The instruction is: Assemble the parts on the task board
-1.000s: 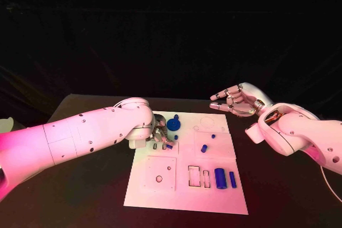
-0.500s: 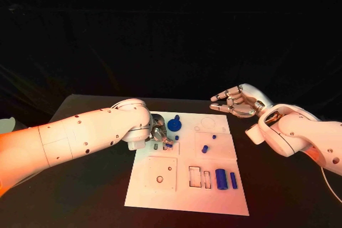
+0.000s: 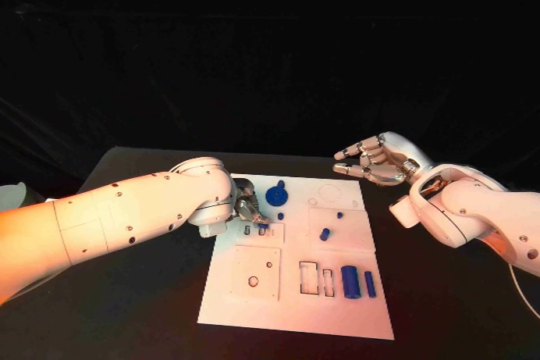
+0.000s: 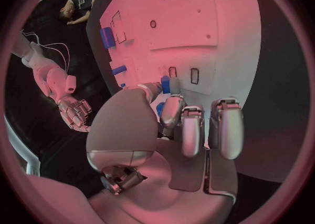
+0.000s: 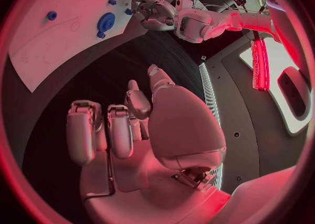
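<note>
Task board [image 3: 295, 297] lay mid-table; left hand [image 3: 250, 209] pinched small blue part [image 3: 262, 229] over slots at board's ten o'clock; right hand [image 3: 374, 161] hung off board at two o'clock, fingers apart, holding nothing

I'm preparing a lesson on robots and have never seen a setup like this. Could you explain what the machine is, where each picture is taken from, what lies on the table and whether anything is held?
This is a robot with two white arms ending in silver hands. One picture looks down from its head; the two round ones come from cameras at its wrists.

On the black table lies a white task board with cut-out slots and small blue parts, including a blue disc and two blue cylinders.

The left hand is down at the board and seems to pinch a small blue part. The right hand is raised beyond the board's far right corner, fingers apart, holding nothing.
</note>
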